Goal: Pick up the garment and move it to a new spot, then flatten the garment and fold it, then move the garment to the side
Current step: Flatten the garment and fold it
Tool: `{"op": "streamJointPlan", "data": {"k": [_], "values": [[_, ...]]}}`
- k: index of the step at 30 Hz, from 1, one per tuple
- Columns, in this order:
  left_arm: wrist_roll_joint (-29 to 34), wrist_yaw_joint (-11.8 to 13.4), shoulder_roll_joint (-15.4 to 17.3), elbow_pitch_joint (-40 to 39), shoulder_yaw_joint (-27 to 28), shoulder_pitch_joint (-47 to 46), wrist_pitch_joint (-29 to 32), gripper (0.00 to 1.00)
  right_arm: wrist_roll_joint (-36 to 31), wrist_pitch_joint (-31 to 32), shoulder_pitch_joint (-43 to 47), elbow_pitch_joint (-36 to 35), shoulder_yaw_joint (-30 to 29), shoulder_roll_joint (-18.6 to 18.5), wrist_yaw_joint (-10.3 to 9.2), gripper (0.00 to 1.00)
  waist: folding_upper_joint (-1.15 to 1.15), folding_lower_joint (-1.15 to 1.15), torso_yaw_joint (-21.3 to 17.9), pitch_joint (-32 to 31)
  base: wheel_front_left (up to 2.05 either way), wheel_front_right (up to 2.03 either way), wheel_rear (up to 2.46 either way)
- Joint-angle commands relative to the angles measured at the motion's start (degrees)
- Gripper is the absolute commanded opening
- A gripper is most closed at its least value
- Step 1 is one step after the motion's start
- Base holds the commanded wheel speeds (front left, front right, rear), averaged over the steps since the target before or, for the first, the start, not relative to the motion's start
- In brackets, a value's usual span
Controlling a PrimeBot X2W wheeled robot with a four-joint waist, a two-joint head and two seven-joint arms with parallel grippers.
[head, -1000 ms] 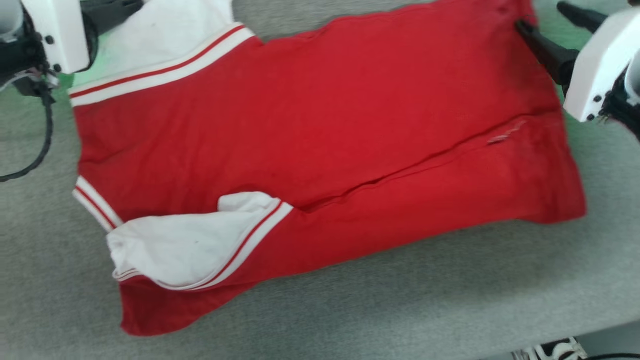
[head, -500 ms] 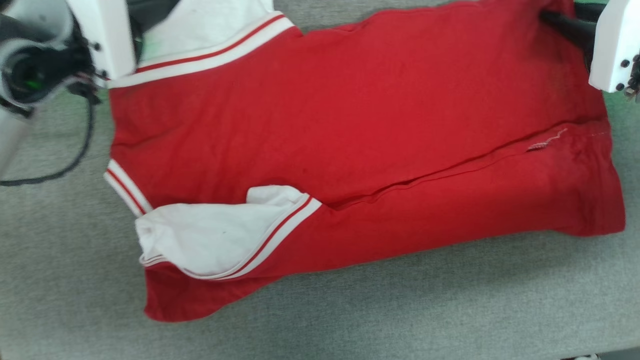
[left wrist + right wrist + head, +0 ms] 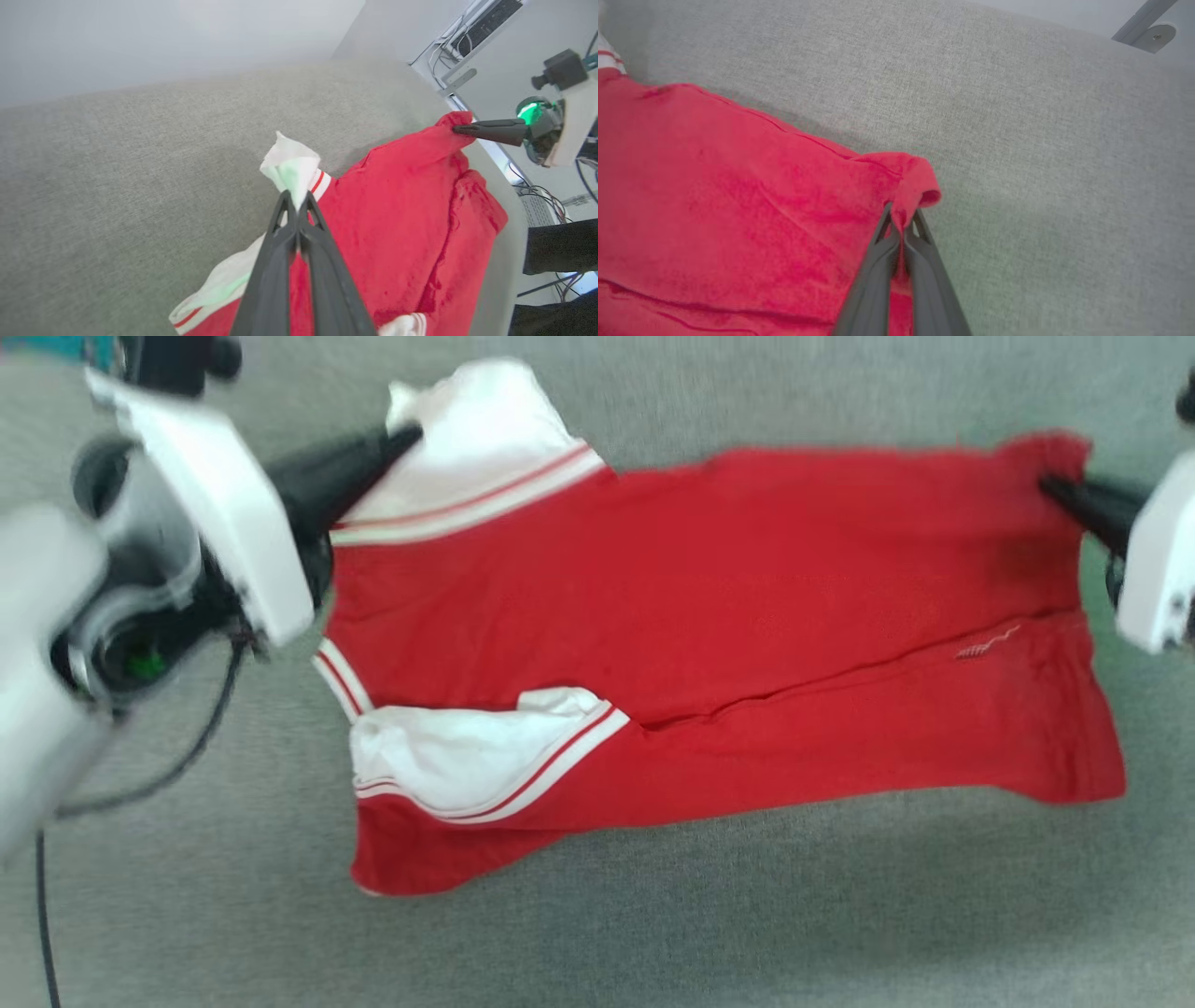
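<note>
Both tools are clamped on the garment (image 3: 747, 588) right now.

The left gripper (image 3: 406, 432) is at the upper left of the head view, fingers pressed together on the tip of the white sleeve (image 3: 485, 448). The left wrist view agrees: white fabric bunches out of the pinched tips at frame centre.

The right gripper (image 3: 1050, 485) is at the right edge of the head view, tips in the red upper-right corner (image 3: 920, 186). In the right wrist view that corner curls over the closed tips at lower centre, and red cloth runs down between the fingers.

The garment spans the middle of the head view with its long axis left to right. Its top edge is pulled fairly straight between my two grip points, plain red face toward the camera. The second white sleeve (image 3: 448, 756), with striped trim, is folded onto the red, lower left of centre. A red flap (image 3: 420, 859) sticks out below it. A diagonal fold line (image 3: 822, 681) runs from that sleeve up to the right, with a small white stitch mark (image 3: 988, 642) near its right end.

Underneath is the grey cloth-covered table (image 3: 653, 933), with a soft shadow (image 3: 794, 840) below the bottom hem. I can't tell whether the hem touches the table.

The head view is blurred, worst on the left arm. A black cable (image 3: 201, 747) loops down at the left edge. The left wrist view also catches the right gripper at upper right, with a green light (image 3: 530, 112) behind its fingers.
</note>
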Motion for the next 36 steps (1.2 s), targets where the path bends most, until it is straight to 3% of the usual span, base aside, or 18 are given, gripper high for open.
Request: {"op": "streamJointPlan", "data": {"k": [1, 10, 15, 24, 29, 30, 32, 33, 34, 36], "values": [[-0.47, -0.12, 1.03, -1.73, -0.46, 2.61, -1.69, 0.0, 0.5, -0.83, 2.44, -0.66, -0.18, -0.87, 0.0, 0.0, 0.0, 0.0, 1.59, -4.36, 0.0, 0.0, 0.0], [-1.16, -0.12, 7.3, -11.29, -3.48, 16.55, -13.72, 0.0, 3.17, -4.06, 14.27, -3.3, -4.21, -3.96, -0.01, 0.0, 0.0, 0.0, 2.01, -8.62, 0.0, 0.0, 0.0], [-0.28, -0.12, 8.54, -14.34, -5.59, 24.36, -20.77, 0.0, 3.34, -5.72, 20.43, -4.55, -7.13, -4.19, -0.01, 0.0, 0.0, 0.0, 2.44, -8.57, 0.0, 0.0, 0.0], [1.47, -0.12, 3.02, -9.19, -9.23, 29.78, -22.8, 0.0, 1.06, -10.4, 25.63, -1.86, -12.37, -0.26, -0.01, 0.0, 0.0, 0.0, 3.62, -6.21, 0.0, 0.0, 0.0], [1.26, -0.12, 0.35, -5.8, -10.03, 30.73, -23.42, 0.0, -0.7, -11.87, 26.25, -0.45, -12.52, 1.5, 0.0, 0.0, 0.0, 0.0, 3.37, -5.41, 0.0, 0.0, 0.0], [1.55, -0.12, 0.03, -5.17, -10.12, 30.79, -23.56, 0.0, -1.01, -12.39, 26.12, -0.37, -12.7, 1.74, 0.0, 0.11, 0.0, 0.0, 3.26, -5.33, 0.0, 0.0, 0.0], [1.76, -0.12, -0.69, -4.26, -10.23, 31.0, -23.97, 0.0, -1.61, -13.72, 25.71, 0.02, -13.35, 2.22, 0.0, 0.78, 0.0, 0.0, 3.08, -5.33, 0.0, 0.0, 0.0], [1.88, -0.12, -0.82, -3.74, -10.04, 31.15, -24.33, 0.05, -1.91, -14.22, 25.64, 0.12, -13.61, 2.4, 0.0, 1.0, 0.0, 0.0, 2.98, -5.44, 0.0, 0.0, 0.0], [2.1, -0.12, -1.01, -3.33, -9.78, 31.34, -24.56, 0.29, -1.78, -14.65, 25.88, 0.08, -14.0, 2.57, 0.0, 1.0, 0.0, 0.0, 2.98, -5.64, 0.0, 0.0, 0.0], [2.32, -0.12, -1.27, -2.7, -9.01, 31.94, -25.2, 0.62, -0.54, -14.8, 26.92, -0.35, -14.8, 2.72, 0.0, 1.0, 0.0, 0.0, 3.01, -6.06, 0.0, 0.0, 0.0]]}}
